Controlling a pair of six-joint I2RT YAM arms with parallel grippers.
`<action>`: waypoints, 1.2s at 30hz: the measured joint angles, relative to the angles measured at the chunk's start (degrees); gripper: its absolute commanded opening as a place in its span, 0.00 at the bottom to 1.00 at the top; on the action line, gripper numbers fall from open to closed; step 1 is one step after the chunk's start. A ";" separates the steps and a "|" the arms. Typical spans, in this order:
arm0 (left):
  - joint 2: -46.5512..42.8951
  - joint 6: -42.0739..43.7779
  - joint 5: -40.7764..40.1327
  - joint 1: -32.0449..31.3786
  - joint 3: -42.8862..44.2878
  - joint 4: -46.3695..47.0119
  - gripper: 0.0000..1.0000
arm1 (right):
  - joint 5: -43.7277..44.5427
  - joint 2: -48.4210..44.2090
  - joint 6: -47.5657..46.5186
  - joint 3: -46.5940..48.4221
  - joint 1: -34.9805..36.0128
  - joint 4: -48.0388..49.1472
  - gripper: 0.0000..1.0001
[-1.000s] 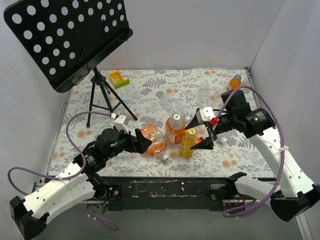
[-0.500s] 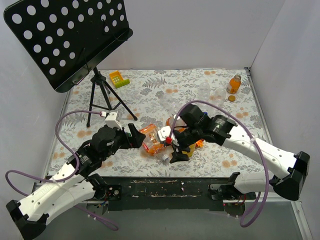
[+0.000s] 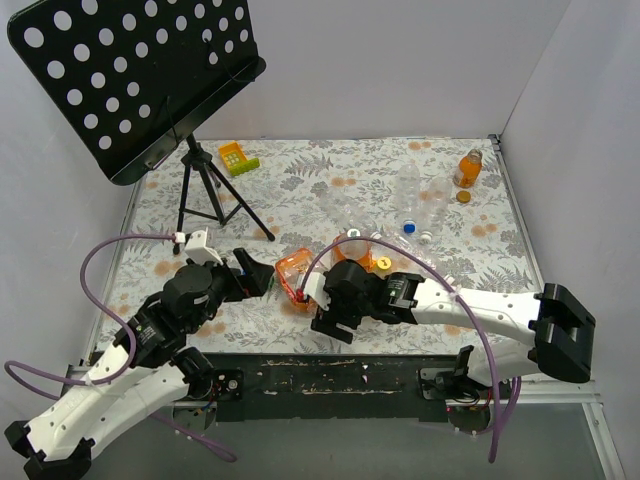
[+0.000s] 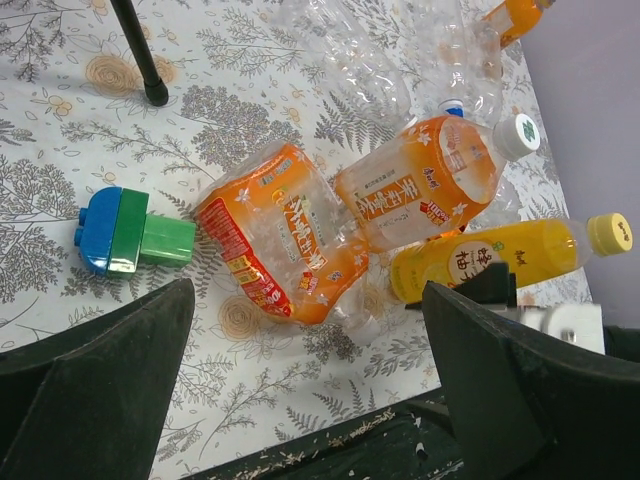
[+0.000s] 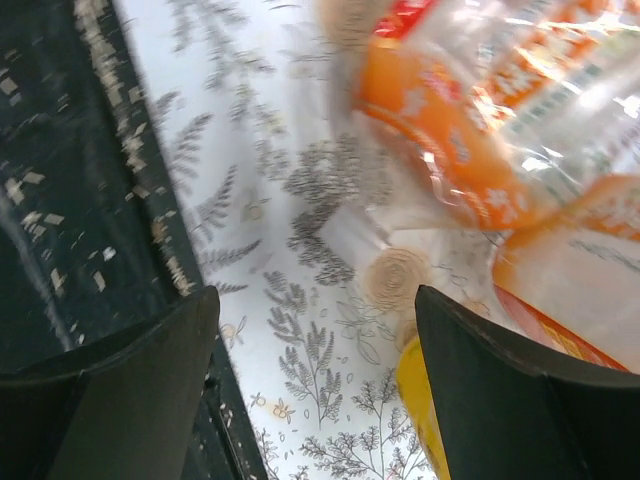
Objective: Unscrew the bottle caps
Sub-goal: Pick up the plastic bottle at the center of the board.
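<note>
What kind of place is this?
Likely a robot test cell, not a home: plain white walls box in a floral-covered table, with a music stand and drink bottles as props.

Twin arms, one build: glossy white shells over black joints, each trailing a purple cable (image 3: 130, 239) rearward from its gripper. Just behind my left gripper (image 3: 257, 274) a round black wrist housing (image 3: 190, 290) carries a small white block (image 3: 196, 240) on top. My right gripper (image 3: 325, 322) ends in the same matte-black fingers (image 5: 110, 400), broad, smooth and wedge-shaped. Far behind it, a chunky black elbow block (image 3: 565, 330) caps the long white link (image 3: 490, 312).
</note>
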 measured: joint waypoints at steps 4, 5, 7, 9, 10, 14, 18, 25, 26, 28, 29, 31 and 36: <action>-1.57 -0.39 -0.37 0.00 0.00 -1.01 0.98 | 7.72 0.24 8.48 -1.55 -0.09 4.83 0.89; -1.92 -0.42 -0.39 0.00 0.00 -1.14 0.98 | 8.81 0.33 10.38 -1.95 -0.09 5.84 0.89; -2.58 -0.55 -0.44 0.00 0.00 -1.53 0.98 | 10.27 0.98 13.35 -2.10 -0.04 6.93 0.91; -3.06 -0.76 -0.50 0.00 0.00 -1.90 0.98 | 11.58 2.32 16.26 -2.05 -0.02 8.20 0.91; -3.30 -0.81 -0.52 0.00 0.00 -1.97 0.98 | 12.17 3.34 17.59 -1.92 -0.02 8.50 0.90; -4.44 -1.01 -0.57 0.00 0.00 -1.95 0.98 | 15.17 8.59 21.49 -1.55 -0.02 8.74 0.86; -4.74 -0.96 -0.66 0.00 0.00 -1.92 0.98 | 17.20 11.72 23.61 -1.51 -0.02 8.37 0.82; -4.74 -0.83 -0.63 0.00 -0.35 -1.66 0.98 | 18.25 15.54 25.35 1.57 -0.02 8.31 0.66; -4.74 -0.81 -0.63 0.00 -0.44 -1.70 0.98 | 18.23 16.50 25.42 2.47 -0.02 8.33 0.62; -4.74 -0.79 -0.63 0.00 -0.55 -1.73 0.98 | 18.03 18.12 25.35 3.76 -0.02 8.35 0.57; -4.76 -0.76 -0.63 0.00 -0.55 -1.70 0.98 | 17.92 18.56 25.38 4.02 -0.02 8.35 0.53; -4.87 -0.76 -0.63 0.00 -0.55 -1.73 0.98 | 17.59 19.17 25.18 4.28 -0.02 8.33 0.43; -5.55 -0.74 -0.63 0.00 -0.55 -1.70 0.98 | 17.44 19.39 23.85 4.37 -0.02 8.11 0.17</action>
